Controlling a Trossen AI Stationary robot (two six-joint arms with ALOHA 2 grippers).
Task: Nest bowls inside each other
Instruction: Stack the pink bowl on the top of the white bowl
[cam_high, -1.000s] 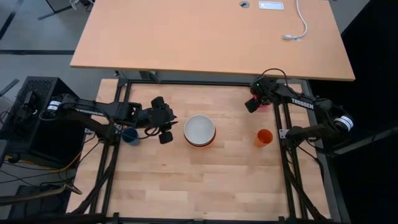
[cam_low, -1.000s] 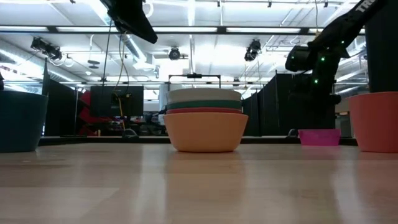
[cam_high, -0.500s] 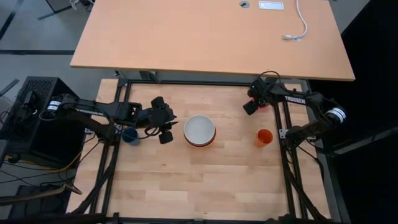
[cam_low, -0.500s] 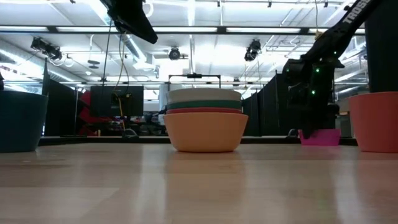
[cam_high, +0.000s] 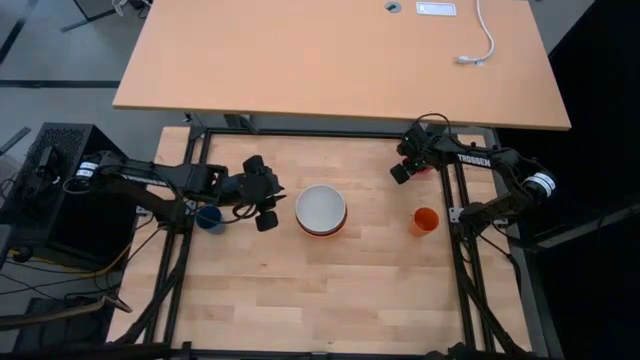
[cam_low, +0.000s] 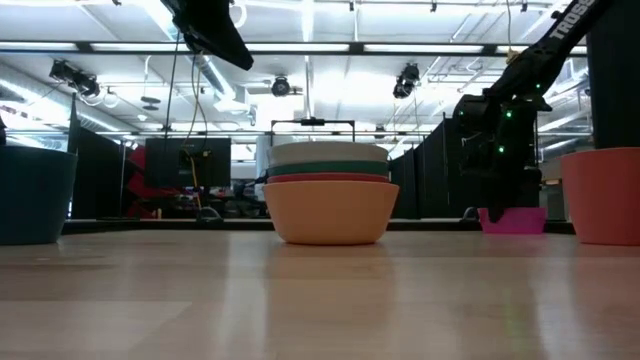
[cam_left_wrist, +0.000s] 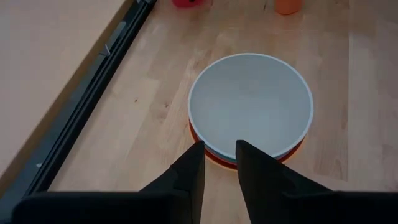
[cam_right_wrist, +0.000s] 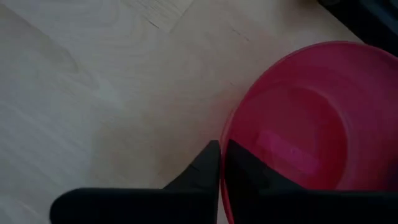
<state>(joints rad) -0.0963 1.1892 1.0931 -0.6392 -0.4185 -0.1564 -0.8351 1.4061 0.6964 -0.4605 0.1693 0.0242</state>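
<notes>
Four bowls (cam_high: 321, 210) sit nested one inside another near the middle of the bench (cam_high: 330, 300). The left pincer (cam_high: 262, 200) hangs just to their left, with a small cup (cam_high: 209, 218) further left still; another cup (cam_high: 425, 221) stands well to the right. At the bench's far right corner, behind that cup, the small bowl (cam_low: 514, 220) lies alone, the right pincer (cam_right_wrist: 219, 163) closed on its rim.

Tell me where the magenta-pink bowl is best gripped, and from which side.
Grip the magenta-pink bowl by its thin rim, coming from above: it sits upright and open on the table, so one jaw can go inside the wall and one outside. The right gripper is already shut on the rim that way.
</notes>
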